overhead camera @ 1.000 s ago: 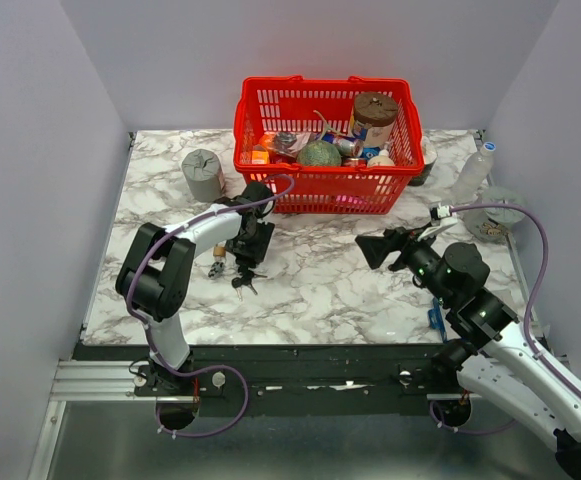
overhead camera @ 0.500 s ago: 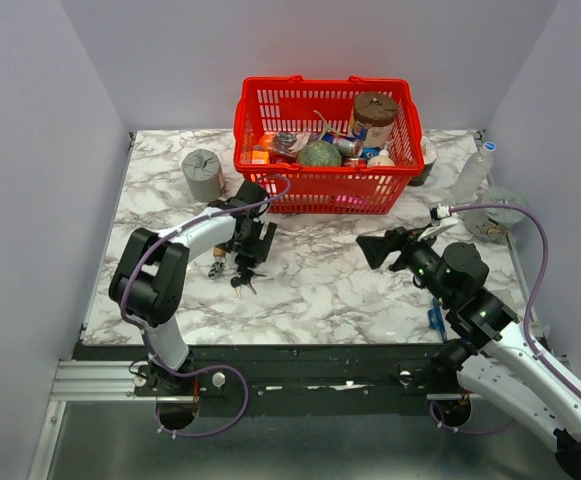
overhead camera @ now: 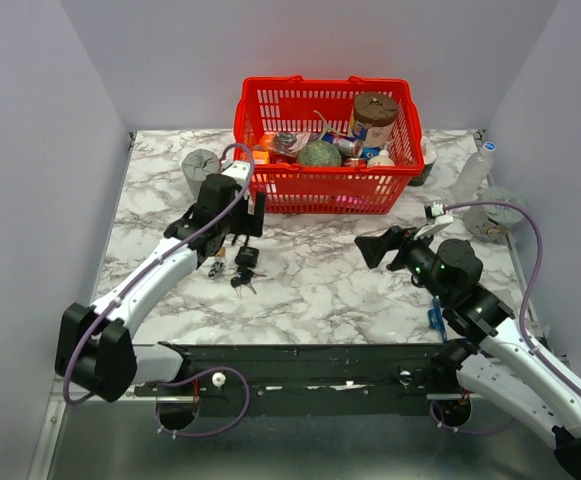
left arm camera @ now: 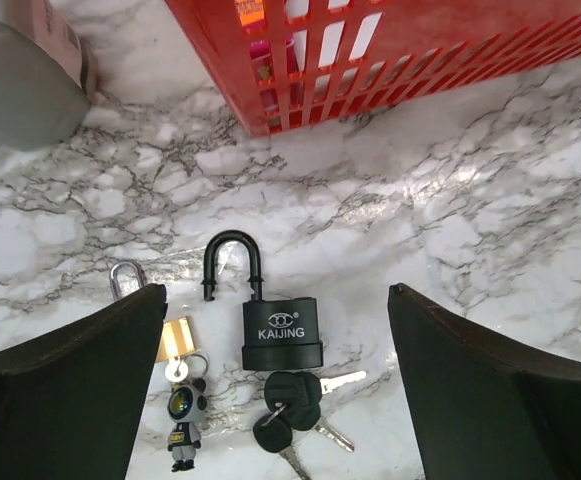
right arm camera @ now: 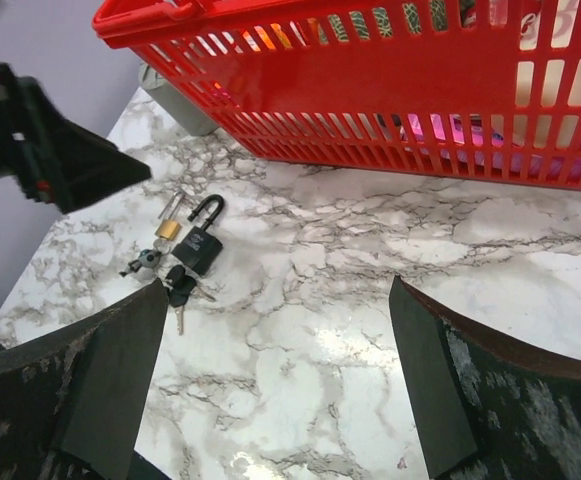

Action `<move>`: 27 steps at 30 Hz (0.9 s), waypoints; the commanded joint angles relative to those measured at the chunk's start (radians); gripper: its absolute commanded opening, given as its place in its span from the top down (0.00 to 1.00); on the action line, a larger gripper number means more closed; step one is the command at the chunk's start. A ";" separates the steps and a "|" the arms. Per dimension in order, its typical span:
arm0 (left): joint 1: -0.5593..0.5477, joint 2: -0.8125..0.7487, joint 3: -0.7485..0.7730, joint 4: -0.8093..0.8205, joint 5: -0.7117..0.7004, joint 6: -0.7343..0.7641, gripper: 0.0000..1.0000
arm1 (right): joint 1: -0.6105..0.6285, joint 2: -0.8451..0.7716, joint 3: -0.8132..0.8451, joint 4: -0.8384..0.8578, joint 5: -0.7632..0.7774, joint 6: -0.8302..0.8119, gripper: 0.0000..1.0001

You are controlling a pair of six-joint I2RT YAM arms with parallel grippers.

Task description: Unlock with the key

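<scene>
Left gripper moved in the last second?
Yes: the left gripper shifted away from the black padlock, toward the red basket.

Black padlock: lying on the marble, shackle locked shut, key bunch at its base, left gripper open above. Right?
No: the left wrist view shows the shackle open, its free leg outside the black padlock body. Rest correct: key bunch at its base, left gripper open above.
</scene>
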 commanded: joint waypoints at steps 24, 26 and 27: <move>0.004 -0.695 -0.270 0.305 -0.122 -0.129 0.01 | -0.046 -0.019 0.103 -0.159 0.132 -0.052 0.00; 0.004 -0.701 -0.271 0.307 -0.130 -0.127 0.01 | -0.044 -0.018 0.103 -0.159 0.135 -0.049 0.00; 0.004 -0.703 -0.273 0.307 -0.133 -0.124 0.01 | -0.046 -0.016 0.104 -0.159 0.137 -0.049 0.00</move>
